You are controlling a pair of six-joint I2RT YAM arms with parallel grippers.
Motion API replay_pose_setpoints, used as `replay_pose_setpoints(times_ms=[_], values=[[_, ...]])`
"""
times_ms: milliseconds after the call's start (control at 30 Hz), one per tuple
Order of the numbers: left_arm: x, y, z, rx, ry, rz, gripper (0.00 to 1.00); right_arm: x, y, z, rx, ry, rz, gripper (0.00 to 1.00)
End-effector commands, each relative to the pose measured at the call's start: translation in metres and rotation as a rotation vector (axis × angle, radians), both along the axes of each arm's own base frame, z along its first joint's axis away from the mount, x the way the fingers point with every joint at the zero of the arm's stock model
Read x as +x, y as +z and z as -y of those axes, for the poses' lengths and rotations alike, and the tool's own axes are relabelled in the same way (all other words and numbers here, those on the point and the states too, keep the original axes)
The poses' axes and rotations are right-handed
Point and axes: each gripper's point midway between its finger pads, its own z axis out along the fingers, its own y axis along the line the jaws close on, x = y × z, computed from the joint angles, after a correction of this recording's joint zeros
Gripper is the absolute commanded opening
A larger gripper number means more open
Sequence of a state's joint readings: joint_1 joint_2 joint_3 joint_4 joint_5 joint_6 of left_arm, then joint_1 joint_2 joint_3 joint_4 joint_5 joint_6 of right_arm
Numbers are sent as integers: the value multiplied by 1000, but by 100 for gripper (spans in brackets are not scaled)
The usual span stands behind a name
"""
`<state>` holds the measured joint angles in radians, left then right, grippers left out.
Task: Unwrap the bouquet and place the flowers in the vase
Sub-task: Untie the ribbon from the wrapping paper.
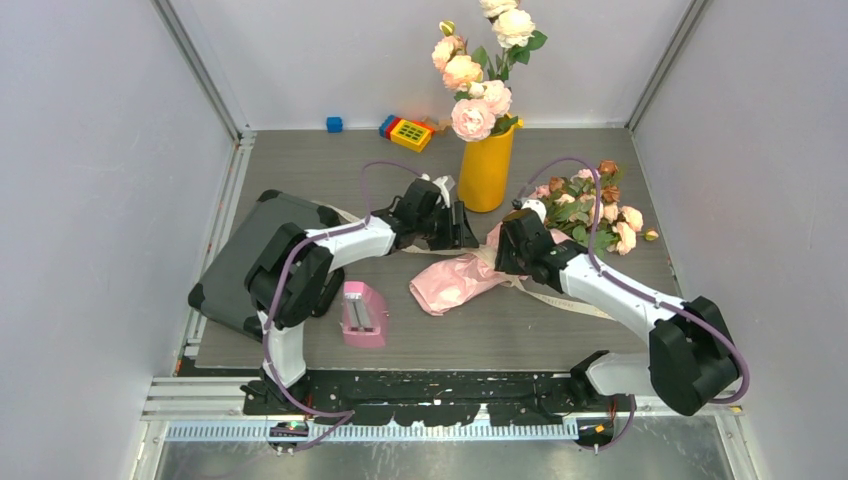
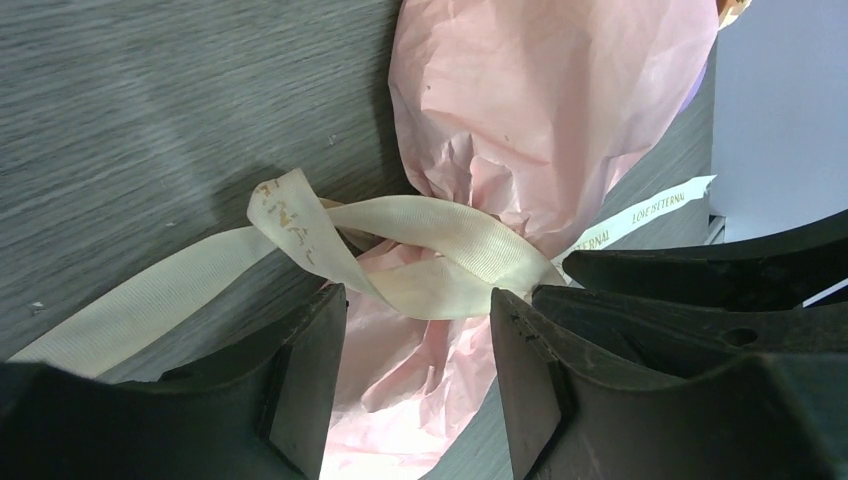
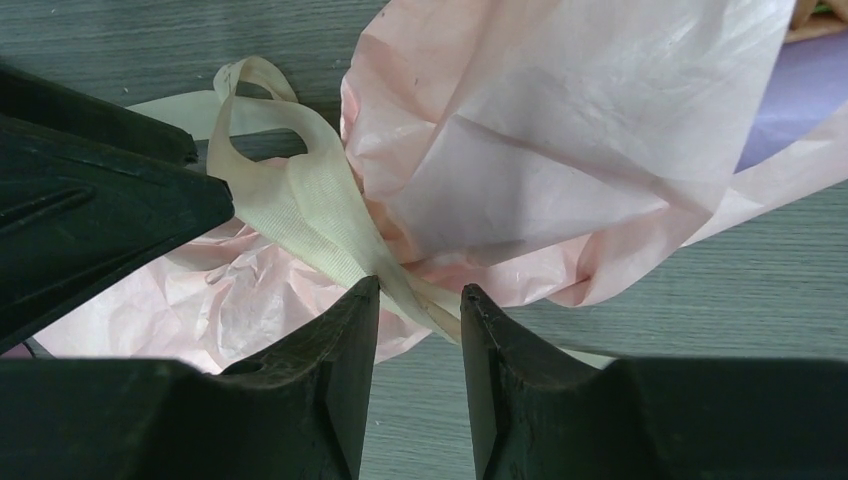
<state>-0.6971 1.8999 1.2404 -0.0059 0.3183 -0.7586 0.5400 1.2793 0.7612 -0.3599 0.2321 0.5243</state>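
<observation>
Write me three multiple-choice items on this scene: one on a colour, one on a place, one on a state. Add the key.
1. What colour is the vase?
A. blue
B. yellow
C. green

2. Where is the bouquet?
A. lying on the table
B. standing in the vase
C. on the floor

3. How is the ribbon?
A. cut in pieces
B. lying clear of the paper
C. wrapped round the paper

Key:
1 B: the top view shows it yellow.
2 A: it lies flat on the table near the vase.
3 C: the left wrist view shows it crossing round the pinched pink paper.
</observation>
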Motion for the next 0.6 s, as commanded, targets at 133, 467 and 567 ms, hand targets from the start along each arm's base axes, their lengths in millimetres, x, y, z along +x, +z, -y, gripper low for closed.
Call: replay_pose_setpoints(times_ms=[133, 467, 567], values=[[2, -3, 0, 9, 8, 11, 57, 20, 16, -17, 52, 33, 60, 39], [1, -8, 6, 13, 0, 4, 39, 17, 13, -14, 51, 14, 54, 12], [1, -9, 8, 4, -6, -4, 24, 13, 12, -10, 46, -1, 51, 5]])
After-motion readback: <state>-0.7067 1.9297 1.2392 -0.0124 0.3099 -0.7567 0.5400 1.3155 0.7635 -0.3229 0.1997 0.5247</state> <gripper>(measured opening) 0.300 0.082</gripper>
